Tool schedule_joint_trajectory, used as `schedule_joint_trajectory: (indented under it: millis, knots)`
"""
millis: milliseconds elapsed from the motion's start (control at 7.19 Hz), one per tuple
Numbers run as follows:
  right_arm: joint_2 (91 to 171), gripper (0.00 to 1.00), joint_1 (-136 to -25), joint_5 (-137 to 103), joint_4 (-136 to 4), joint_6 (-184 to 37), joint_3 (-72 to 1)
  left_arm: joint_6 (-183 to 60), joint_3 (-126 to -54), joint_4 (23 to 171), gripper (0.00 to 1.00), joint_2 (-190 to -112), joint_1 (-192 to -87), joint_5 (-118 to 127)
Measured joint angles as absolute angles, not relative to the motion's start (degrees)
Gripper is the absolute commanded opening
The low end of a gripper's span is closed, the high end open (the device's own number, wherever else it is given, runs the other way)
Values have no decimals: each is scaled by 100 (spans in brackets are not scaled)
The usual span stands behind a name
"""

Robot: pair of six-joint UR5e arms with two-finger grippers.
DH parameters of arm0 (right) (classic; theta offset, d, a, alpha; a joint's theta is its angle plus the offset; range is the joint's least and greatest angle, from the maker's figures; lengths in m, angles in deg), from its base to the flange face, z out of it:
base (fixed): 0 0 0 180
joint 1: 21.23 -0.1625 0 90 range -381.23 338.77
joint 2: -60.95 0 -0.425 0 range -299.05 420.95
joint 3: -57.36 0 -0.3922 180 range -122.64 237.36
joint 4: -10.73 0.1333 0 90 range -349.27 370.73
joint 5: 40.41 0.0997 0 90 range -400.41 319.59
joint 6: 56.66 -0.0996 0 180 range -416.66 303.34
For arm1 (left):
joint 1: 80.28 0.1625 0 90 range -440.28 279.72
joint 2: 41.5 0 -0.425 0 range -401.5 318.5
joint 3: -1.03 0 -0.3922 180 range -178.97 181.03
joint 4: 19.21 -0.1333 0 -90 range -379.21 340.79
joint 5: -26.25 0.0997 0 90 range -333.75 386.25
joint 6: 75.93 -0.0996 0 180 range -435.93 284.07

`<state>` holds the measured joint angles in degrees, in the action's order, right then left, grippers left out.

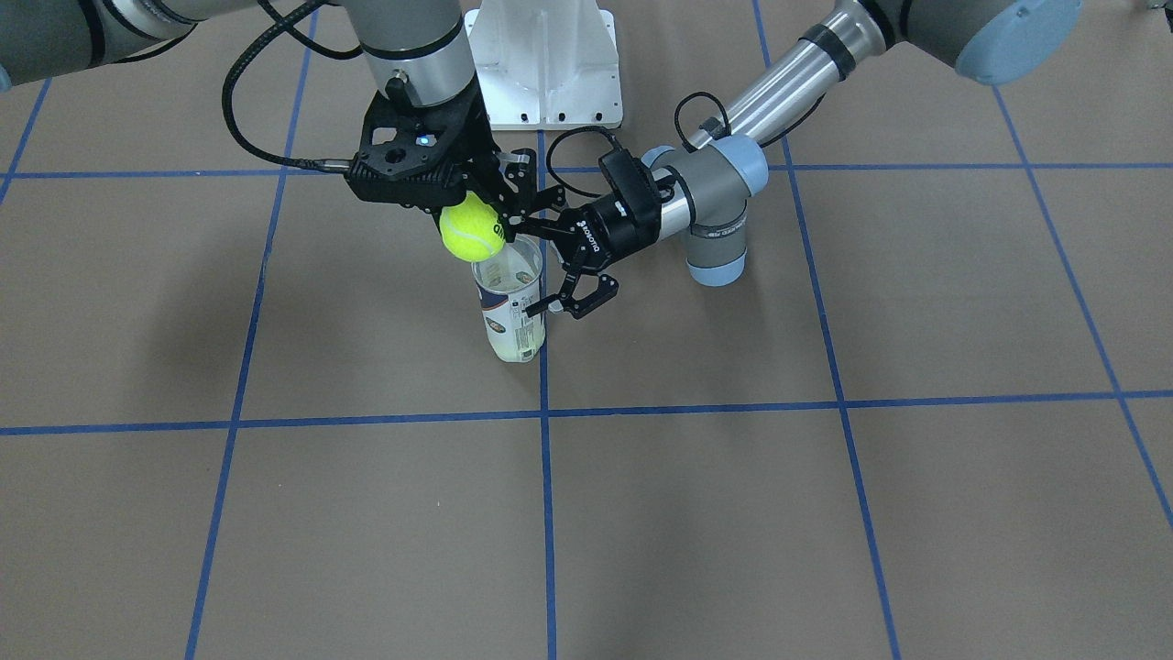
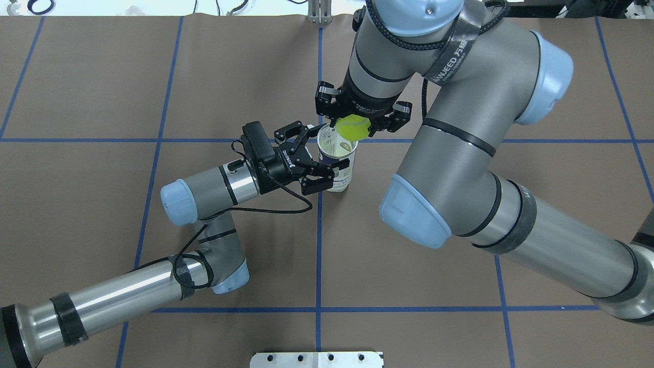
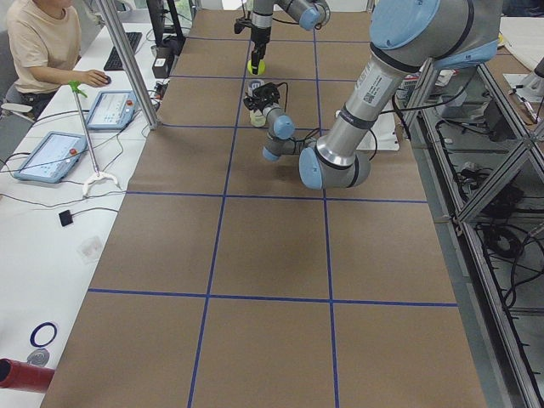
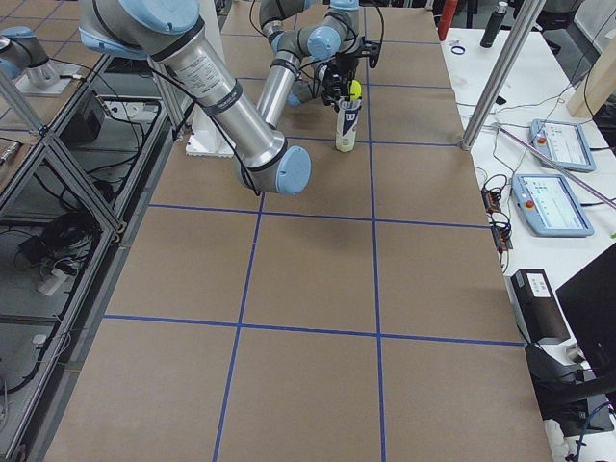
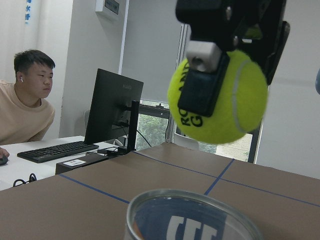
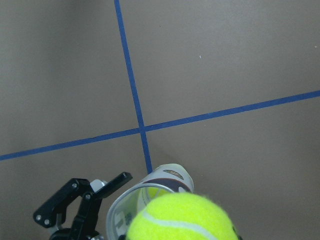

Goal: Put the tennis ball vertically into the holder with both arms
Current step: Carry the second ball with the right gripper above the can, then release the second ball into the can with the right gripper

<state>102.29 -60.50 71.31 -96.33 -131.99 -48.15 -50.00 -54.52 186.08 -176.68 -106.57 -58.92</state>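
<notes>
- The holder (image 1: 510, 312) stands upright on the table, its open metal rim facing up. It is just beside the spot where two blue tape lines (image 6: 142, 129) cross.
- Something yellow-green shows through the clear wall at the holder's bottom.
- The tennis ball (image 1: 471, 231) hangs right above the holder's mouth. From the left wrist you can see air between the ball and the rim. I can't tell whether it is centred.
- The right gripper (image 2: 356, 125) comes straight down over the holder, its jaws clamped on the ball from both sides.
- The left gripper (image 1: 530, 266) reaches in level at the holder's upper half. Its jaws are spread wide, one finger on each side of the can. I can't tell whether the pads touch the plastic.
- Both arms crowd the holder on the robot's side and above it.
- On the operators' side of the holder, the brown paper surface (image 1: 825, 513) runs on in wide taped squares.
- The white pedestal base (image 1: 548, 64) sits well apart from the holder, toward the robot.
- Past the table's long edge, away from the holder, there is a white desk with tablets (image 3: 51, 155). A person (image 3: 47, 42) sits there at a keyboard and a monitor (image 5: 111, 107).
</notes>
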Motion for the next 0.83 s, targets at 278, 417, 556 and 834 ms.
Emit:
schedule_joint_trajectory:
  millis: [278,417,556,834]
  knots:
    - [10201,97,-5977,7044,-9635,-13209,-4806,-5000,-5452,18604,99,-17668,-10657,-5892]
    - [10178,97,-5962,7026,-9634,-13213,-4802,-5000,-5452,18607,99,-17668,-10657,-5892]
    - [10141,98,-5953,7020,-9636,-13215,-4788,-5000,-5452,18607,99,-17668,-10656,-5891]
    - [10085,98,-5947,7018,-9638,-13214,-4765,-5000,-5452,18604,99,-17670,-10656,-5892]
